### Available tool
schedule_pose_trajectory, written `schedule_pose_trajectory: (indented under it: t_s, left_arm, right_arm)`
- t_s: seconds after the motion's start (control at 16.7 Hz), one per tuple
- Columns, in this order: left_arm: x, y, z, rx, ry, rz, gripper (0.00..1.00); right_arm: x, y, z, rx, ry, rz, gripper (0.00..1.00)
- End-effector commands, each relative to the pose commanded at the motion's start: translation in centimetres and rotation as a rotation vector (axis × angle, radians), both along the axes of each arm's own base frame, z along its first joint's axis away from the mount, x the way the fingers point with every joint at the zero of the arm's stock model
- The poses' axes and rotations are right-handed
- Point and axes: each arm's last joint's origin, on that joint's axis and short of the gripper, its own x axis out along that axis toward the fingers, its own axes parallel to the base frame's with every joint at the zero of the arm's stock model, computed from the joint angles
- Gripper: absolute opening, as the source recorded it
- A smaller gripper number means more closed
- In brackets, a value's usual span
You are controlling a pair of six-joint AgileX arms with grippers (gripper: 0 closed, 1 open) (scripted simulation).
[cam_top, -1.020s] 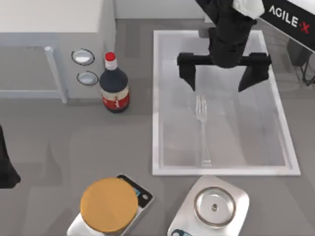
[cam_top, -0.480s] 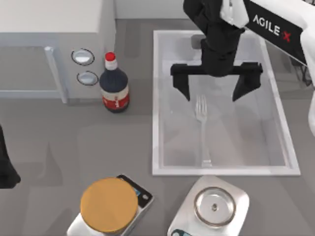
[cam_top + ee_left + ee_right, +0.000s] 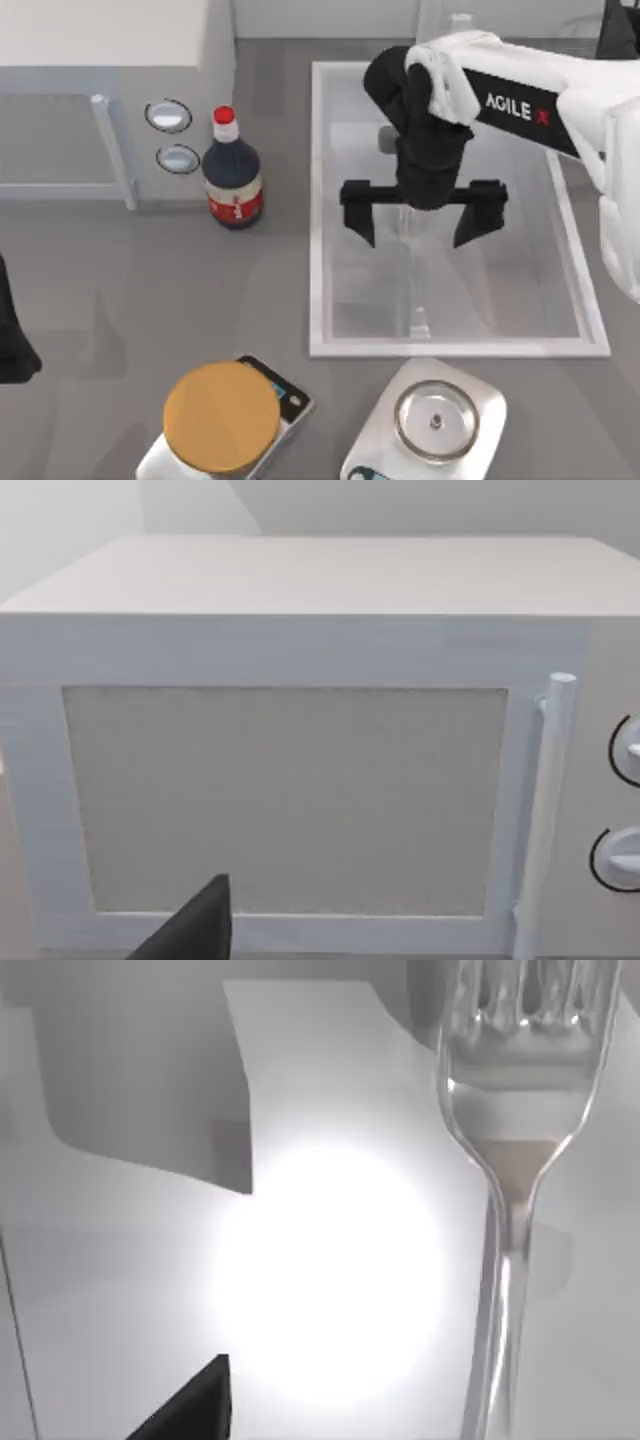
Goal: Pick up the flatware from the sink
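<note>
Grey tabletop carries two scales along its near edge, and beyond them lies the sink with the fork flat on its floor. Spread wide above the tines, the right gripper grips nothing. Its wrist view brings the tines close. At far left, the left gripper faces a microwave; I cannot tell its fingers' state.

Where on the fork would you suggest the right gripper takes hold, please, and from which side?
Probably the thin neck just below the tines, from straight above. The fork lies flat on the floor of the sink, handle running toward the scales, so the open right gripper, already straddling it, could close across its narrow width.
</note>
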Motion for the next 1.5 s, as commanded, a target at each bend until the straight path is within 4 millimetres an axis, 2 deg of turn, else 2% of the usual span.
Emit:
schedule_pose_trajectory:
  t_s: [0.12, 0.24, 0.54, 1.32, 1.5]
  left_arm:
    - [0.0, 0.0, 0.0, 0.000, 0.000, 0.000, 1.00]
    - [0.0, 0.0, 0.0, 0.000, 0.000, 0.000, 1.00]
    - [0.0, 0.0, 0.0, 0.000, 0.000, 0.000, 1.00]
    - [0.0, 0.0, 0.0, 0.000, 0.000, 0.000, 1.00]
    - [0.0, 0.0, 0.0, 0.000, 0.000, 0.000, 1.00]
  right_arm:
    - [-0.2, -0.1, -3.1, 0.000, 0.000, 0.001, 1.00]
    - [-0.6, -0.2, -5.2, -0.005, 0.010, 0.001, 1.00]
    - [-0.7, -0.2, -5.7, -0.007, 0.013, 0.002, 1.00]
    - [-0.7, -0.2, -5.7, -0.007, 0.013, 0.002, 0.02]
    - [-0.7, -0.2, -5.7, -0.007, 0.013, 0.002, 0.00]
